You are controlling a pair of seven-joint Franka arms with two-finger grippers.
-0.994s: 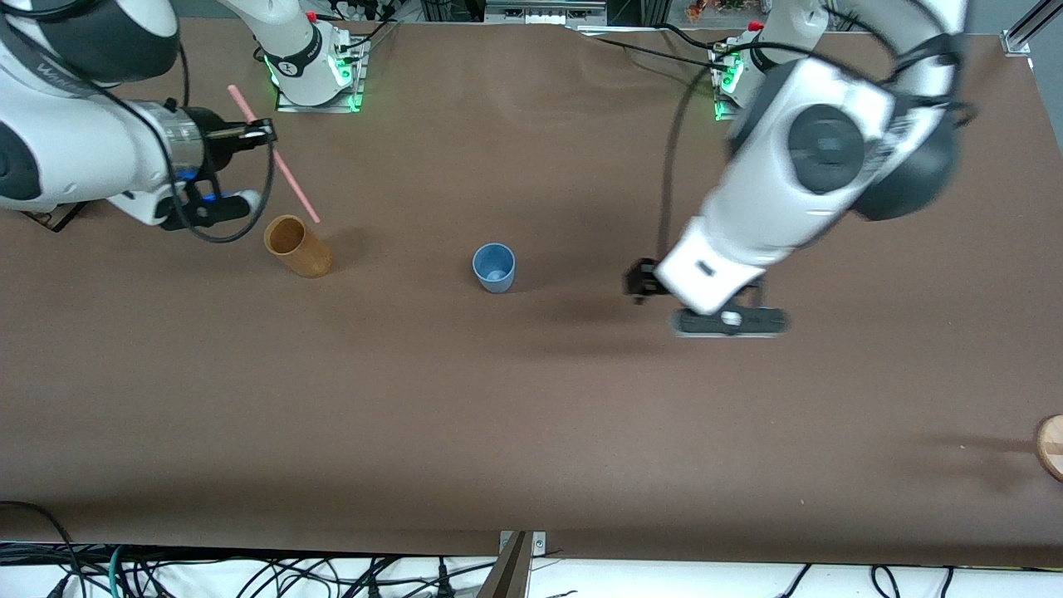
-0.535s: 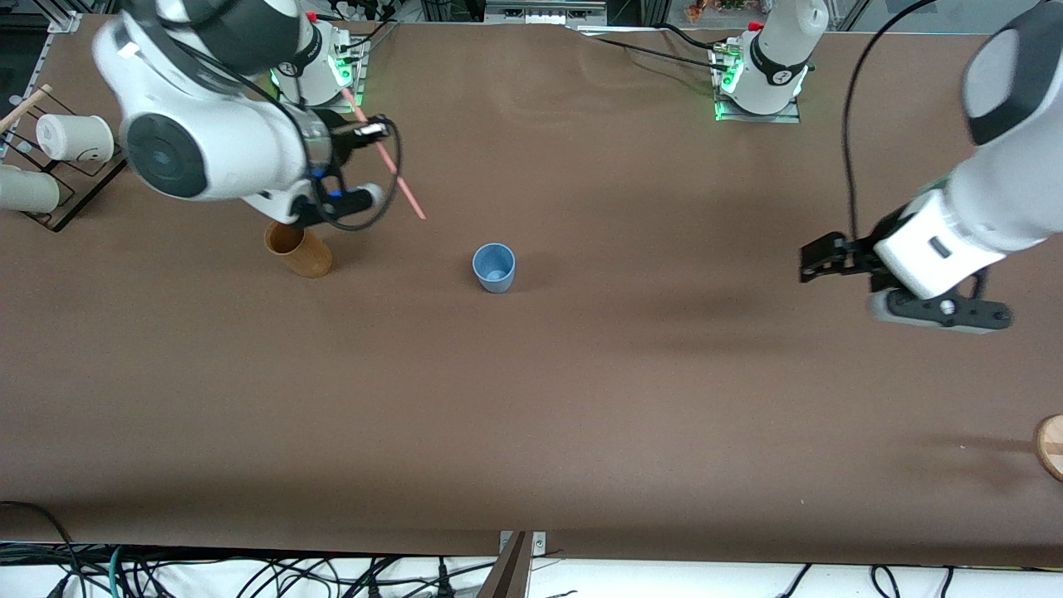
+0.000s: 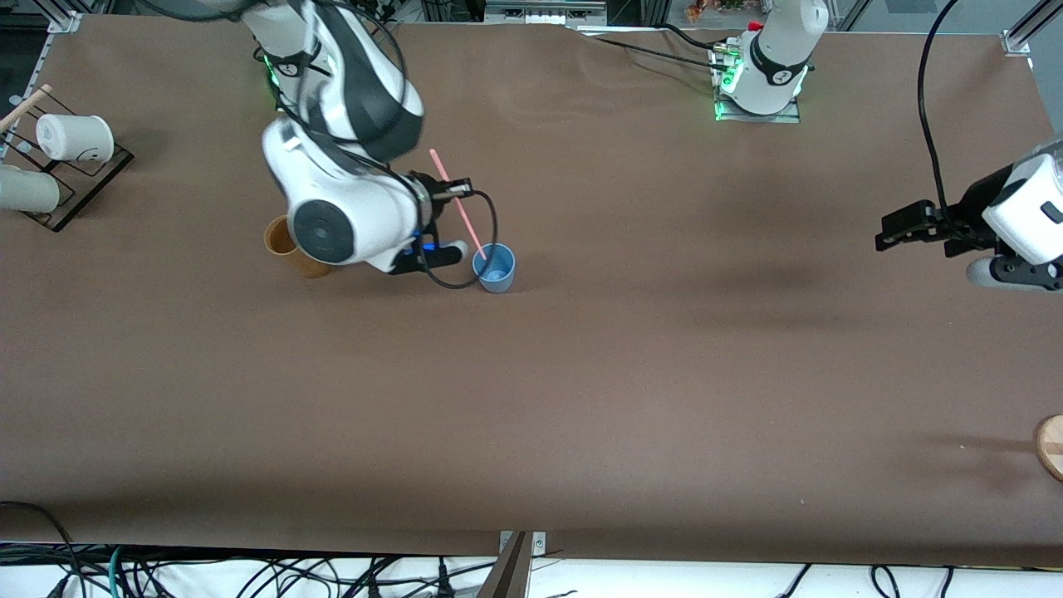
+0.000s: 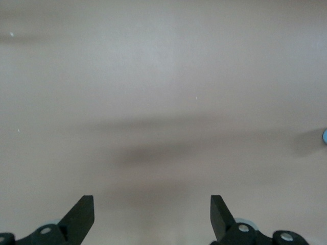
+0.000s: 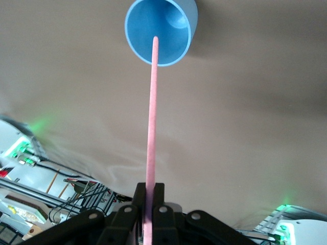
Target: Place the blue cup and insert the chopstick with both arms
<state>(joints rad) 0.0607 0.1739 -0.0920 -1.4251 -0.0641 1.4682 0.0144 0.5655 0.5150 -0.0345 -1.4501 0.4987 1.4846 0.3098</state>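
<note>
Presently the right end effector [image 3: 457,188] hangs over the middle of the counter [image 3: 581,390], its fingers clamped tight on the chopstick [image 3: 458,205]. That stick slants down from the grip, and its lower tip sits at the mouth of the blue cup [image 3: 494,267]; the right wrist view shows the stick [image 5: 151,127] running straight to the cup's rim [image 5: 161,30], though whether the tip has passed inside cannot be told. The blue cup stands upright on the counter. Beside it, toward the right arm's end, stands a brown cup [image 3: 291,247], partly hidden by the right arm's wrist, which also crowds the ground between the two cups. At that end of the counter a rack [image 3: 79,178] carries white cups [image 3: 73,138]. The left end effector [image 3: 905,226] waits over the counter's other end, well apart from the cup, its fingers [image 4: 82,217] spread wide with nothing between them. A round wooden piece [image 3: 1051,446] shows at the counter's edge near the front camera.
</note>
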